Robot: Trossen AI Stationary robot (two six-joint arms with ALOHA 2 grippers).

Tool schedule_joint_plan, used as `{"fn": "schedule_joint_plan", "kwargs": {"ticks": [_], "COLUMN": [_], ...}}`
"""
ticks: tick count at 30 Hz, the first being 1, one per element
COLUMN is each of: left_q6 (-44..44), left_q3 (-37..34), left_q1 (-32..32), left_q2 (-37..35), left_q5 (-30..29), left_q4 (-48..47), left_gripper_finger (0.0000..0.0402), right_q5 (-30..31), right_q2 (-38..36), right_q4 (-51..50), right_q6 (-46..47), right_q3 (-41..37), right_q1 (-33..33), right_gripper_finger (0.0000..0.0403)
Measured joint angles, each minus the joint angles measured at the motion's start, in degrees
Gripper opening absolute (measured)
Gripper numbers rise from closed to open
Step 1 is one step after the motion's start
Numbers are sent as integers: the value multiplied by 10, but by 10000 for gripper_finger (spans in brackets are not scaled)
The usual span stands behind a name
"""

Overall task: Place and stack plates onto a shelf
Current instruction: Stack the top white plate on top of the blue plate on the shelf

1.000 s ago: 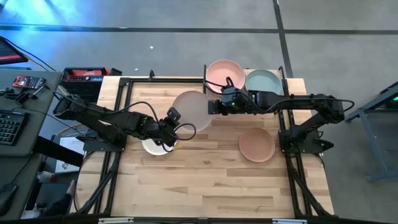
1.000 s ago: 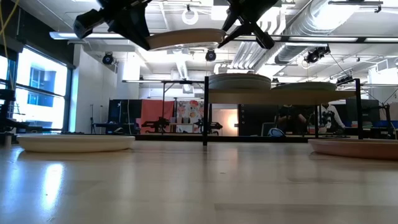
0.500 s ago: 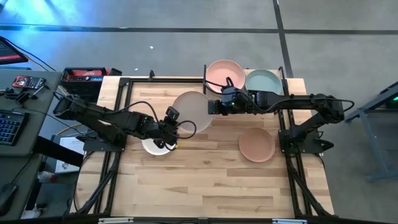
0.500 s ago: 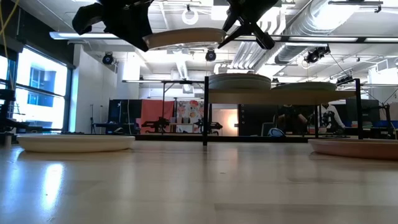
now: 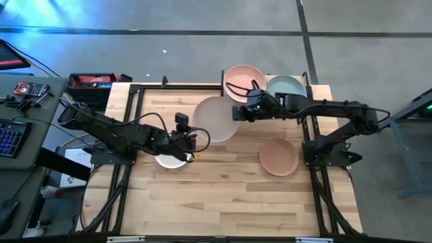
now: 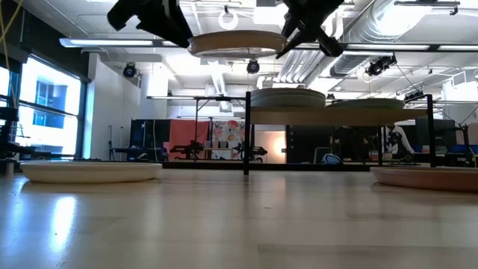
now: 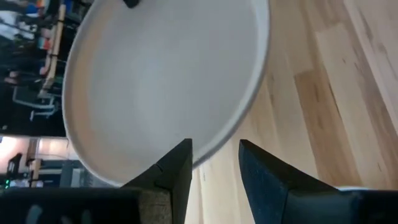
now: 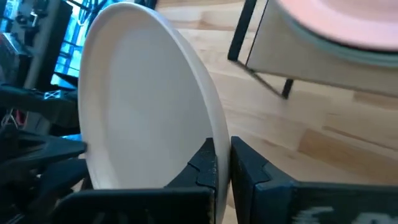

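White plate (image 5: 171, 160) mostly under left arm

Matte white plate (image 8: 143, 106) above pale, smooth-grained wooden tabletop (image 5: 216, 196); black metal shelf posts (image 6: 247, 134).

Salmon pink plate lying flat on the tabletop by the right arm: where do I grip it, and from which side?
Probably pinch the salmon pink round plate by its raised rim on the side toward the table's middle, from above: it lies flat, and the right arm's base crowds the opposite side.
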Motion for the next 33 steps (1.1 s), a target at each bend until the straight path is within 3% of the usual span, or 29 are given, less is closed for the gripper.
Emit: {"fn": "schedule_joint_plan", "kwargs": {"ticks": [14, 26, 33], "left_q6": [-14, -102, -107], "left_q3": [0, 0, 0], "left_q1": [-1, 43, 90], "left_q2": [0, 0, 0], "left_q5": [-34, -34, -34], "left_q4": [24, 24, 26], "left_gripper_finger": [117, 117, 117], "right_q5": [4, -21, -29], "right_q2": [-82, -209, -276], "right_q4": [-91, -195, -246], "right_q6": [-60, -163, -222], "right_q3": [0, 0, 0], "right_q1": [-73, -212, -297], "right_gripper_finger": [0, 0, 0]}}
